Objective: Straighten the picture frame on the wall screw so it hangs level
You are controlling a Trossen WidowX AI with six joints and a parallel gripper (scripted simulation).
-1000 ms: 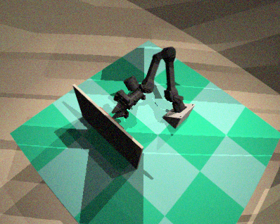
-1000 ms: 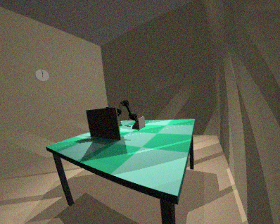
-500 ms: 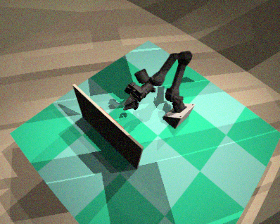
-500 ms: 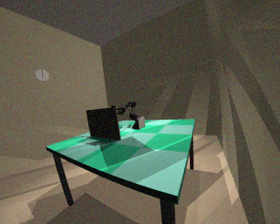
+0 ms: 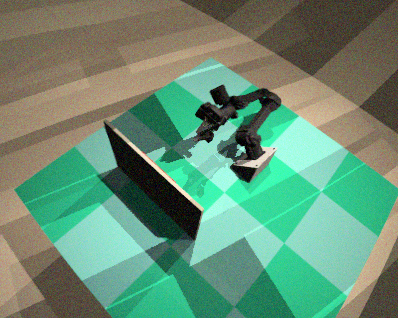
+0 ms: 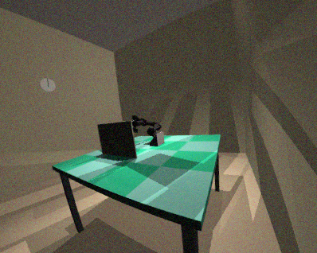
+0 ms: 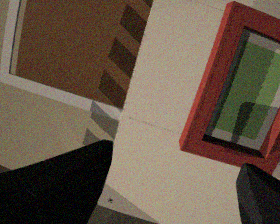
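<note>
The red picture frame hangs on the front of the upright panel. The top view shows only a thin red sliver of it; the exterior camera sees only the panel's dark back. In the wrist view its side runs nearly parallel to the panel's edge; a small tilt cannot be judged. The screw and notched strip are hidden. My gripper is open and empty, back from the panel. In the wrist view the right fingertip overlaps the frame's lower edge, with no grip on it.
The arm's base stands on the green checkered table, facing the panel's front. A pale-edged brown rectangle shows beyond the panel in the wrist view. A round clock is on the room wall.
</note>
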